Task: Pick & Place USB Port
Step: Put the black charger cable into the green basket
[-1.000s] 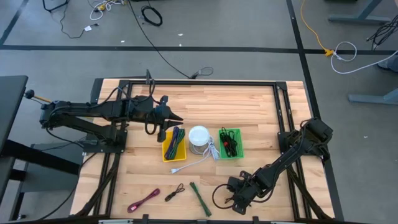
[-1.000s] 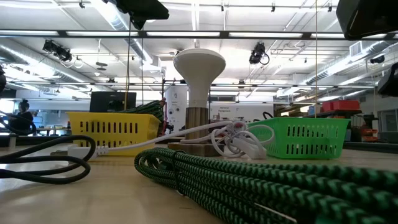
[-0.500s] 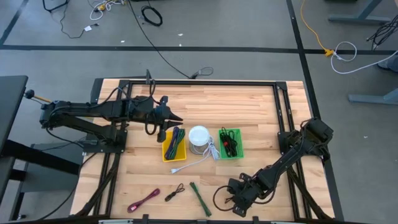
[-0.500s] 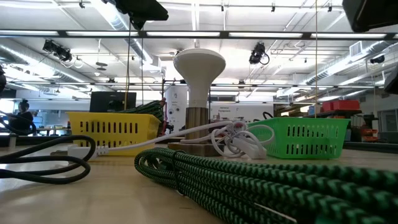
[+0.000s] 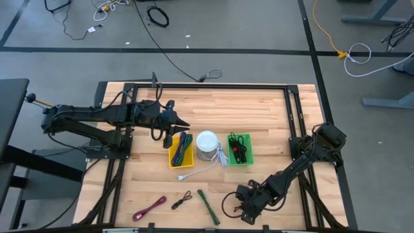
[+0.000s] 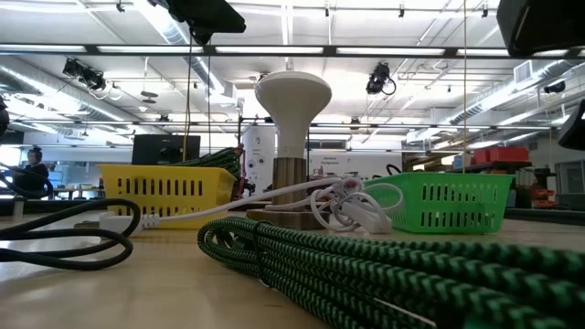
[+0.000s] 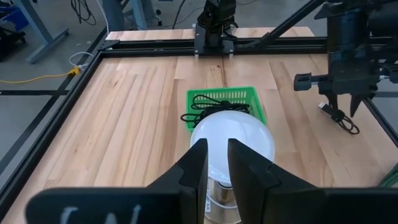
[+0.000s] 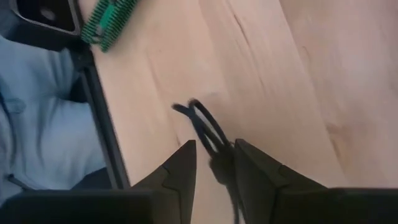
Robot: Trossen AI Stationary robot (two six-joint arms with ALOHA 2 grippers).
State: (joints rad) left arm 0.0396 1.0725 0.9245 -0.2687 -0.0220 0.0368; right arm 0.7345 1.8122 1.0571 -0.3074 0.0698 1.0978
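Observation:
My right gripper (image 5: 244, 210) is low over the table's near right part, its fingers on either side of a black cable (image 5: 228, 202), which also shows in the right wrist view (image 8: 202, 124). My left gripper (image 5: 184, 123) hangs still and empty above the yellow basket (image 5: 172, 157), with only a narrow gap between its fingers (image 7: 200, 163). The yellow basket holds dark cables. The green basket (image 5: 248, 139) holds black cables. A white lamp (image 5: 207, 142) stands between the two baskets. My right gripper has the black cable between its two fingers (image 8: 249, 165), on a strand (image 8: 219, 163) near one end of its loop. The fingers slant down from the table's right side. The rest of the loop (image 5: 226, 197) lies on the table.
A green braided cable (image 5: 207, 206), a small black cable (image 5: 182, 200) and a magenta cable (image 5: 149, 208) lie near the front edge. A white cable (image 5: 197, 169) runs from the lamp. Light blue cloth (image 8: 37, 124) shows beyond the table's near edge.
My right gripper has shifted slightly sideways at about the same height at the black cable.

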